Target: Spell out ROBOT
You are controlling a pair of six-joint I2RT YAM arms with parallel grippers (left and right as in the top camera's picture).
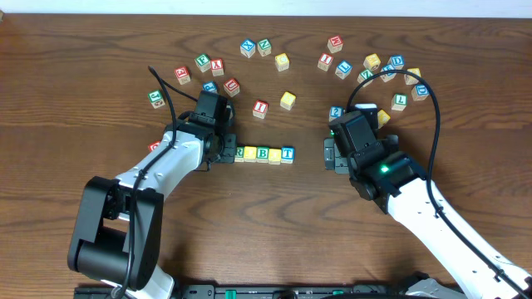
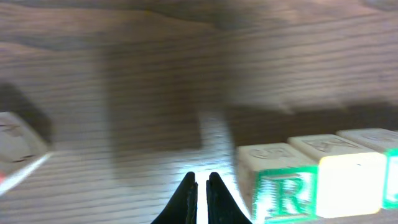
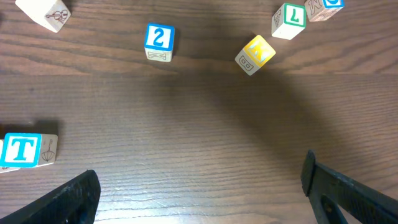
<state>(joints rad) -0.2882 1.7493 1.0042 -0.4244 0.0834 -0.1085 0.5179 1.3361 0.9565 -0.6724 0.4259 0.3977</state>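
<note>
ROBOT row (image 1: pixel 264 154) is laid out mid-table, read L to R in the overhead view: R cube (image 1: pixel 242 153), yellow-faced cube (image 1: pixel 253 154), B cube (image 1: pixel 263 154), 2nd yellow-faced cube (image 1: pixel 275 155), T cube (image 1: pixel 288 154), all set side by side & touching. Table (image 1: pixel 274 241) is dark wood w/ visible grain; a pale strip is seen beyond its far edge. Loose cubes (image 1: pixel 287 100) are scattered across the far half; bare wood is left between the row & the near edge. Left gripper (image 1: pixel 226 154) is set just beside the R cube's outer end, jaws pressed together w/ nothing between them. Right gripper (image 1: pixel 331 154) is held apart from the T cube, bare wood between, jaws spread wide & empty. Left wrist view is blurred; a cut-off cube (image 2: pixel 18 144) is seen at its left edge, face unreadable. A blue 2 cube (image 1: pixel 336 112) is partly covered by the right gripper in the overhead view
</note>
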